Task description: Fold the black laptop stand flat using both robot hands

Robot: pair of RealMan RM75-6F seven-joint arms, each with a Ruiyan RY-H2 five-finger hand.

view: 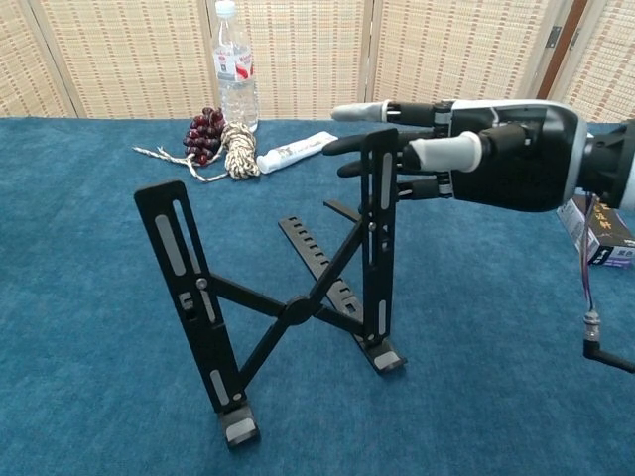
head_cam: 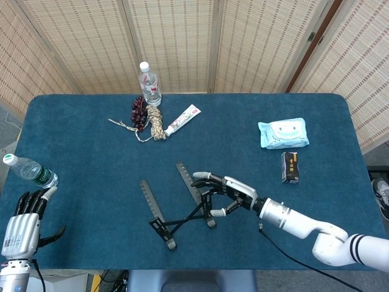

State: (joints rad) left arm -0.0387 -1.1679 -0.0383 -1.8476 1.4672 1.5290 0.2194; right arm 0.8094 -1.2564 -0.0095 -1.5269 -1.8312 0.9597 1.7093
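Our right hand point(view: 466, 154) grips the top of one upright arm of the black laptop stand point(view: 288, 307), which stands open on crossed struts near the front edge of the blue table point(head_cam: 91, 146). Our left hand point(head_cam: 24, 219), fingers spread, holds nothing. Woven screens point(head_cam: 176, 36) rise behind the table.

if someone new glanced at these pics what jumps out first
The black laptop stand stands propped open in the middle of the blue table, its crossed struts plain in the chest view. The right robot hand grips the top of its right upright. Far off at the table's near left corner, the left robot hand hangs open beside a water bottle.
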